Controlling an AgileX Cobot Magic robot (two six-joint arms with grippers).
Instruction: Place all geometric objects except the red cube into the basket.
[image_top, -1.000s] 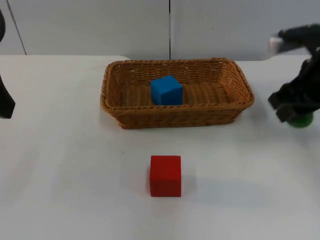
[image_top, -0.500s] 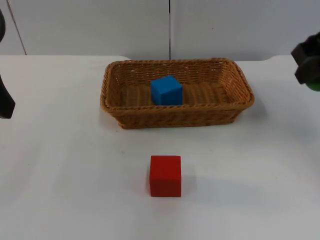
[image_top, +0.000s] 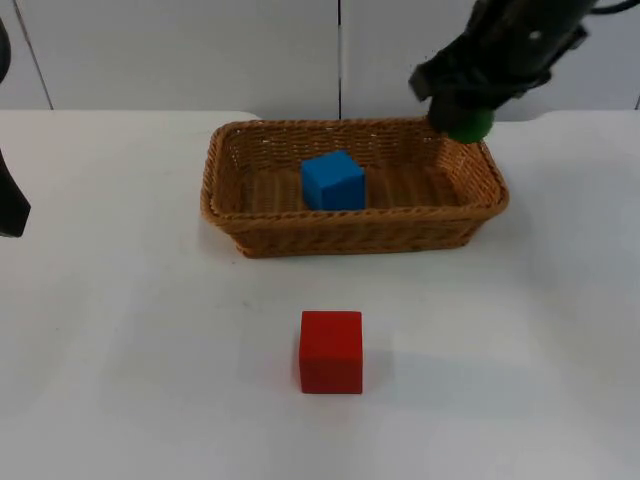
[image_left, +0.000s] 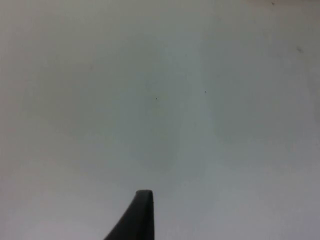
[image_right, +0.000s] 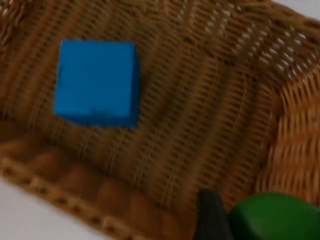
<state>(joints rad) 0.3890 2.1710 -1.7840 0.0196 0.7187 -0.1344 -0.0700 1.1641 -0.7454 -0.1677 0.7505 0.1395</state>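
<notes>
Up above the basket's (image_top: 352, 238) far right corner, the right gripper (image_top: 470, 112) clutches the green piece (image_top: 468, 125); released there, it might clip the rim and roll outside. Left gripper (image_top: 12, 205) waits; grip unclear.

Woven tan-brown wicker basket (image_top: 240, 215), ribbed weave. Solid blue cube (image_top: 333, 180). Solid red cube (image_top: 331, 351). Plain green rounded object (image_top: 468, 124). Black right gripper (image_top: 462, 108). White table top (image_top: 140, 330).
</notes>
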